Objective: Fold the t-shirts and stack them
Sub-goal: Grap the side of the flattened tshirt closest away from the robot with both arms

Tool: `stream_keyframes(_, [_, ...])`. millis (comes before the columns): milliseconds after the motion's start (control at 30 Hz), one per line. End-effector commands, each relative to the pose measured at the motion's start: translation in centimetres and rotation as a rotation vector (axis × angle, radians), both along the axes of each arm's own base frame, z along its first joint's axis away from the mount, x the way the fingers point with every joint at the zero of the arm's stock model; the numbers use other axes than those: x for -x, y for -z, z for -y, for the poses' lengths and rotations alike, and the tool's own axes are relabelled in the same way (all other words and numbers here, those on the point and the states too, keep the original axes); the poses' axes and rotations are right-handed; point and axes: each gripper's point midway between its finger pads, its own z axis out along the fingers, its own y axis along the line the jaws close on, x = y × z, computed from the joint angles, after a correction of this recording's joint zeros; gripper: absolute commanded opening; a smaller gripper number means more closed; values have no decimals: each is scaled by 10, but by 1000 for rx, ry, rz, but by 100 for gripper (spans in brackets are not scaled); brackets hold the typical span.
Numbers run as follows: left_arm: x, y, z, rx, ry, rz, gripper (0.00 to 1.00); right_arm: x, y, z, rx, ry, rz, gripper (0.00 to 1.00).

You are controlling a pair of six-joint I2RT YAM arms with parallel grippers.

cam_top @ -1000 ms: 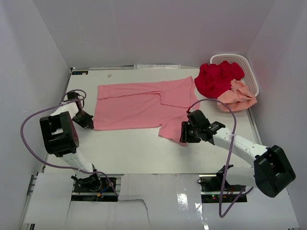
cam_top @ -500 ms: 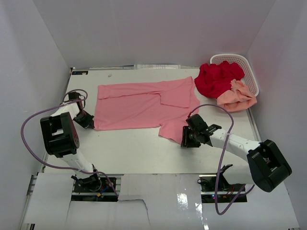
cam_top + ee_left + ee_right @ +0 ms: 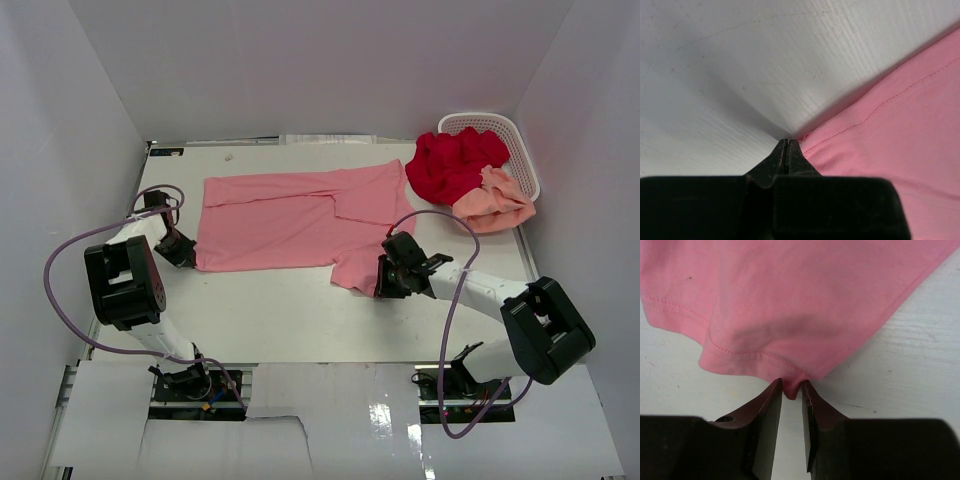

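Pink t-shirt (image 3: 290, 215): lies spread flat between the two grippers. Left gripper (image 3: 787, 144): pressed together, pinches the hem corner at its tips. Right gripper (image 3: 791, 390): nips the sleeve corner, jaws narrowly apart. Red t-shirt (image 3: 450, 165) and peach t-shirt (image 3: 495, 205): sit heaped well beyond the right gripper, over the basket (image 3: 515, 135).

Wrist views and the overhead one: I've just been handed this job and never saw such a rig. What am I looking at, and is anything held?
Two robot arms are bolted at the near edge of a table, each ending in a two-finger pincer. The wide picture looks down from above and behind them; the close-ups come from a camera on each wrist. A pink t-shirt lies spread on it. The left pincer is shut on its near-left corner; the right pincer pinches its near-right corner, bunched between the tips. At far right a red t-shirt and a peach t-shirt lie heaped against a white basket.
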Motion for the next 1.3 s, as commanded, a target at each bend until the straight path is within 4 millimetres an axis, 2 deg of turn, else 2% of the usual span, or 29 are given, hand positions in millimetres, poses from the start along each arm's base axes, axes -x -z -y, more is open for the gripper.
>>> stream_keyframes(0, [-4,-15,-3,-33,8,52,0,15,25,23,114,16,-61,29])
stream_keyframes(100, [-3,-15,-2,-36,12,51,0,15,24,25,119,25,-51,32])
stream_keyframes(167, [-3,-15,-2,-37,11,51,0,16,22,27,123,27,-45,29])
stream_keyframes(200, [-4,-15,-2,-37,11,52,0,15,21,28,123,29,-43,23])
stream_keyframes(233, [-4,-15,-2,-39,15,53,0,16,21,29,129,31,-44,8])
stream_keyframes(333, [-4,-16,-1,-42,18,53,0,17,19,31,139,32,-46,8])
stream_keyframes(433, [-4,-16,0,-44,23,55,0,18,8,33,140,26,-40,8])
stream_keyframes(633, [-4,-17,1,-52,29,55,0,12,-36,31,97,27,38,8])
stream_keyframes(833, [-7,-20,2,-60,34,66,0,9,-47,35,108,20,73,8])
stream_keyframes(933, [-13,-26,3,-62,41,86,0,1,-57,32,103,9,100,8])
stream_keyframes(1100, [-24,-33,1,-67,48,103,0,-26,-86,24,92,-1,166,8])
stream_keyframes(1267, [-36,-43,-2,-72,46,127,0,-55,-110,31,108,2,225,8])
